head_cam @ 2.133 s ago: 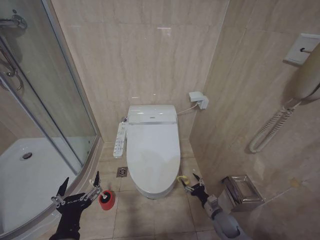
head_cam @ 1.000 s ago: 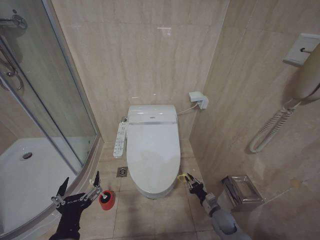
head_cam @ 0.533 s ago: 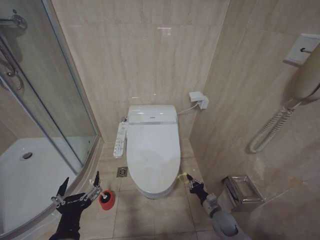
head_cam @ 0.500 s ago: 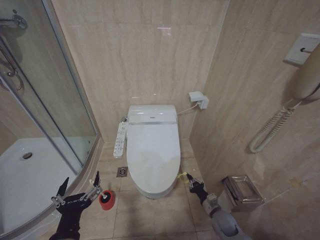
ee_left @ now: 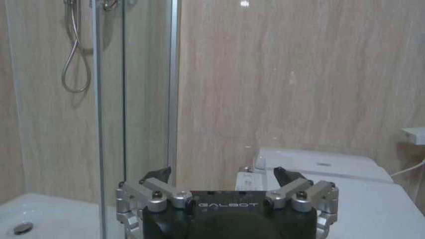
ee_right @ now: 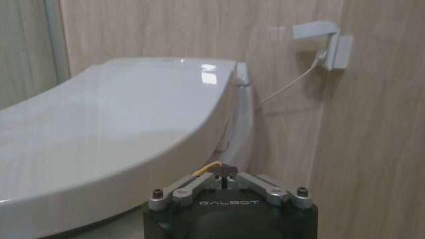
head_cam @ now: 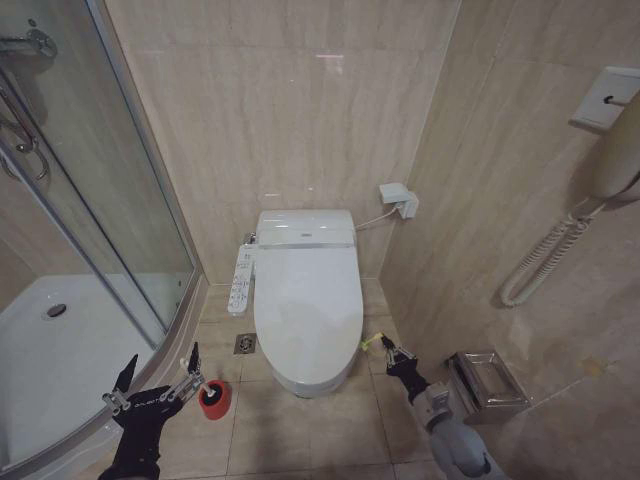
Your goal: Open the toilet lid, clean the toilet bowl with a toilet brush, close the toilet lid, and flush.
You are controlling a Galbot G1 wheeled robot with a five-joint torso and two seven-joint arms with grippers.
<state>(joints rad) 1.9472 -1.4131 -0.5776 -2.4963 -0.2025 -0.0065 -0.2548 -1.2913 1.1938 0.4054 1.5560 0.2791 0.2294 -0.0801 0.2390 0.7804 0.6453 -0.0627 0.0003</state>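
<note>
reaching low beside the toilet bowl (head_cam: 300, 378), we bring our right gripper (head_cam: 386, 348) with its fingers pinched together, holding a thin yellow cord, close to the front right edge of the toilet lid (head_cam: 306, 300), likely to pull the cord and lift it. the lid lies shut: a glossy, smooth white oval over rounded ceramic. our left gripper (head_cam: 158, 376) waits with fingers spread wide and empty by the shower's glass door (head_cam: 105, 200), just beside the toilet brush (head_cam: 212, 397) standing in its small red holder (head_cam: 213, 405) on the tiled floor.
</note>
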